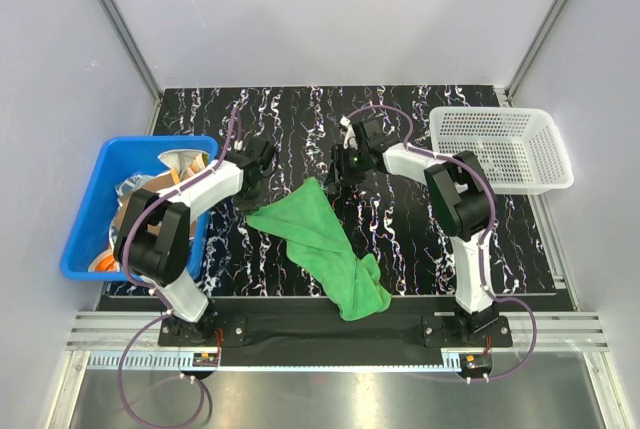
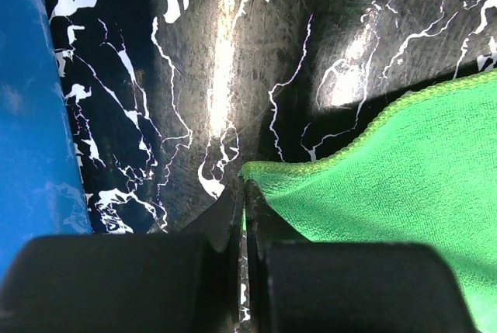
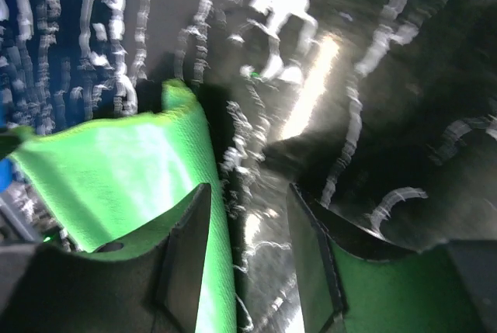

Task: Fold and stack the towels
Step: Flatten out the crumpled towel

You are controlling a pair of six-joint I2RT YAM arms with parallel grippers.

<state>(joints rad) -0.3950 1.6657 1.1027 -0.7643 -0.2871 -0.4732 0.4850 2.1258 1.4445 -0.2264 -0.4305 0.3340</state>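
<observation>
A plain green towel [image 1: 322, 244] lies crumpled on the black marbled table [image 1: 400, 239], running from the middle towards the near edge. My left gripper [image 1: 252, 189] is shut on its left corner; in the left wrist view a sliver of the green towel [image 2: 388, 185] shows between the closed fingertips of that gripper [image 2: 243, 190]. My right gripper [image 1: 336, 173] hangs open just past the towel's far corner. In the right wrist view the towel's edge [image 3: 116, 170] runs under the left finger, and a strip of the towel shows between the tips of the right gripper [image 3: 248, 193]. More towels [image 1: 165, 169] lie heaped in the blue bin.
The blue plastic bin [image 1: 90, 199] stands at the table's left edge, close beside my left arm; its wall [image 2: 23, 131] fills the left of the left wrist view. A white mesh basket [image 1: 500, 149] sits at the back right.
</observation>
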